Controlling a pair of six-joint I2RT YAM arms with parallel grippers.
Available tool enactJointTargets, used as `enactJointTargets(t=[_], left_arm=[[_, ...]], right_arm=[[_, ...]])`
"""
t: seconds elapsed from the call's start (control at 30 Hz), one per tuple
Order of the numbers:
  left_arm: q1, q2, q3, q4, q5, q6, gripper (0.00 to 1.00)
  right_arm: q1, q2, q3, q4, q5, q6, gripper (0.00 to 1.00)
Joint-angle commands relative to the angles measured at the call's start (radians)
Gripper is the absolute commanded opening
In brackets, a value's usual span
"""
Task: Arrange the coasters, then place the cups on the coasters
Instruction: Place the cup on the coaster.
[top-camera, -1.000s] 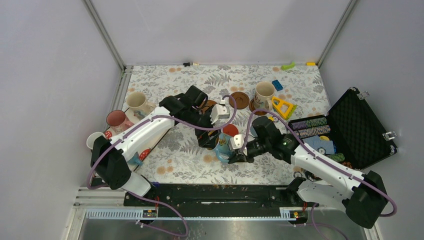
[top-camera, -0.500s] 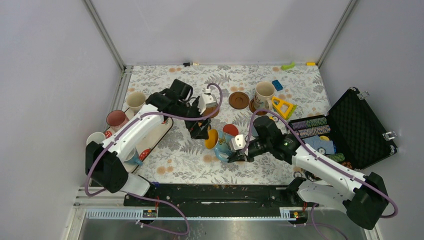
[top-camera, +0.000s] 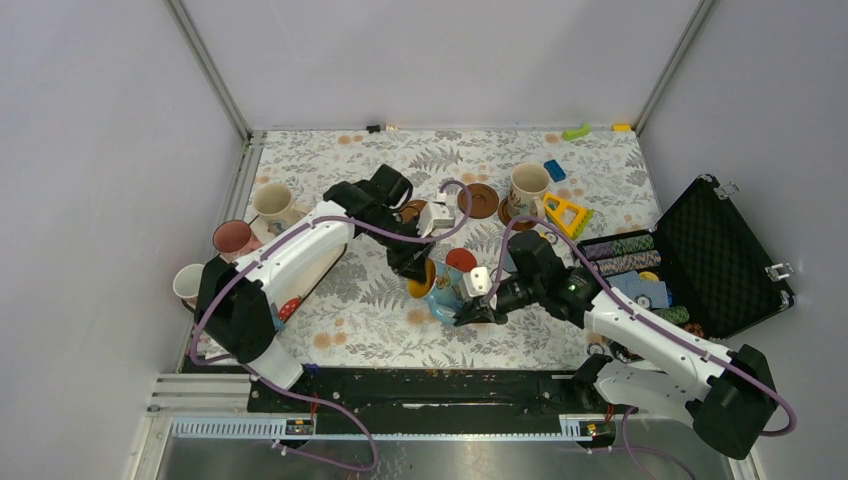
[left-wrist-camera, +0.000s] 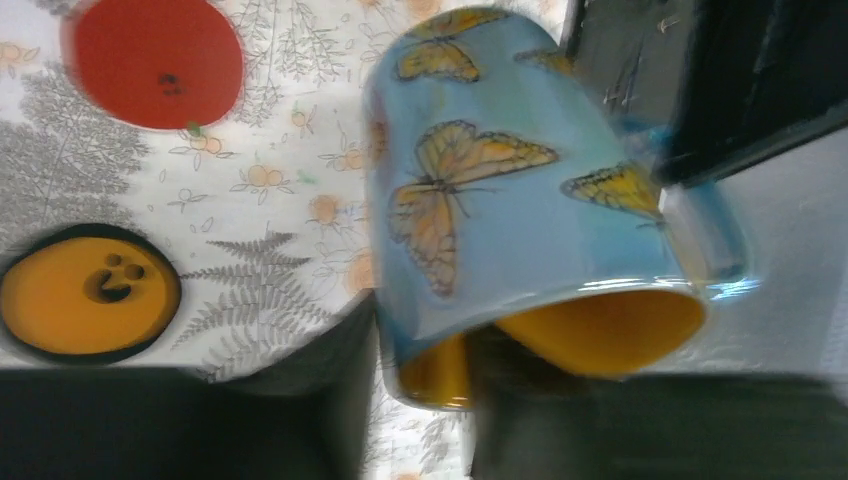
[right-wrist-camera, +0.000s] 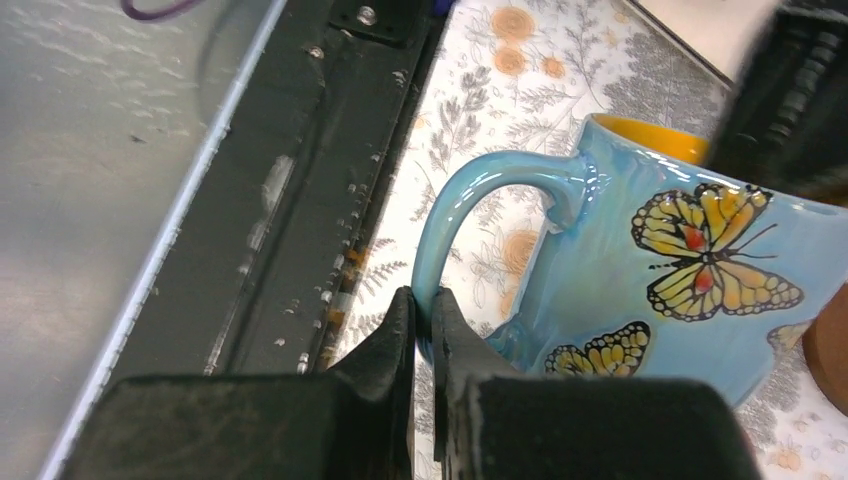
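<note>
While the right end effector (right-wrist-camera: 425, 310) is closed on the thin loop handle of the blue ceramic mug with yellow butterflies and a yellow inside (right-wrist-camera: 690, 270), the left end effector (left-wrist-camera: 420, 348) stands astride the rim of this mug, with one finger inside the opening and one outside the wall. I cannot tell whether it really presses the wall. The mug is near the middle of the floral-covered desk (top-camera: 360, 325), between the two arms. Its long axis runs from the rim at the left end effector to the base, and it is not clear if the base touches the desk. The red round coaster lies just beside the mug, and the orange round coaster with black rim (left-wrist-camera: 90, 292) lies a little beyond, on the left arm's side. In my judgement the left arm is better placed to bring the mug sideways onto one of them.
</note>
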Motion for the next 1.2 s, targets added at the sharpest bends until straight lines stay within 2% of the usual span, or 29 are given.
enactJointTargets(t=[0.0,0.07,0.1,0.13,0.17,0.2,0.27,0.33,0.4,0.5,0.73,0.83,0.9,0.97,1.07,1.13,1.17], left_arm=[[-0.020,0.015,0.069,-0.052,0.068,0.044,0.02],[-0.019,0.014,0.080,-0.060,0.049,0.043,0.00],[-0.018,0.006,0.076,-0.055,0.029,0.039,0.00],[-0.017,-0.008,0.068,-0.032,-0.001,0.020,0.00],[-0.014,-0.027,0.057,-0.006,-0.036,-0.006,0.00],[-0.006,-0.055,0.044,0.019,-0.060,-0.025,0.00],[0.018,-0.093,0.014,0.084,-0.119,-0.092,0.00],[0.045,-0.110,-0.007,0.126,-0.156,-0.134,0.00],[0.066,-0.113,-0.019,0.151,-0.162,-0.167,0.00],[0.084,-0.108,-0.035,0.194,-0.208,-0.213,0.00],[0.130,-0.081,-0.038,0.278,-0.378,-0.321,0.00],[0.145,-0.087,-0.040,0.290,-0.367,-0.344,0.00],[0.148,-0.100,-0.047,0.300,-0.352,-0.350,0.00],[0.152,-0.119,-0.061,0.310,-0.339,-0.356,0.00],[0.158,-0.142,-0.076,0.322,-0.321,-0.358,0.00],[0.159,-0.152,-0.085,0.322,-0.312,-0.352,0.00],[0.159,-0.157,-0.088,0.322,-0.315,-0.346,0.00]], right_arm=[[0.000,-0.014,0.075,0.184,0.019,-0.005,0.00],[0.000,-0.011,0.072,0.191,0.067,-0.005,0.00],[-0.001,-0.012,0.071,0.192,0.103,-0.002,0.03],[-0.001,-0.011,0.074,0.189,0.146,0.008,0.14],[0.000,-0.009,0.087,0.172,0.189,0.011,0.34],[0.000,-0.008,0.102,0.149,0.226,0.006,0.48],[0.002,-0.003,0.129,0.111,0.280,-0.007,0.70],[0.017,0.011,0.161,0.104,0.346,0.011,0.80],[0.045,0.042,0.196,0.091,0.415,0.032,0.84],[0.107,0.108,0.238,0.077,0.555,0.026,0.84],[0.220,0.227,0.318,0.074,0.716,0.090,0.83],[0.260,0.301,0.354,0.101,0.825,0.125,0.81],[0.285,0.364,0.380,0.145,0.966,0.137,0.79],[0.296,0.425,0.405,0.198,1.089,0.153,0.74],[0.301,0.495,0.438,0.236,1.144,0.166,0.63],[0.311,0.528,0.453,0.248,1.176,0.159,0.52],[0.319,0.543,0.462,0.247,1.198,0.140,0.42]])
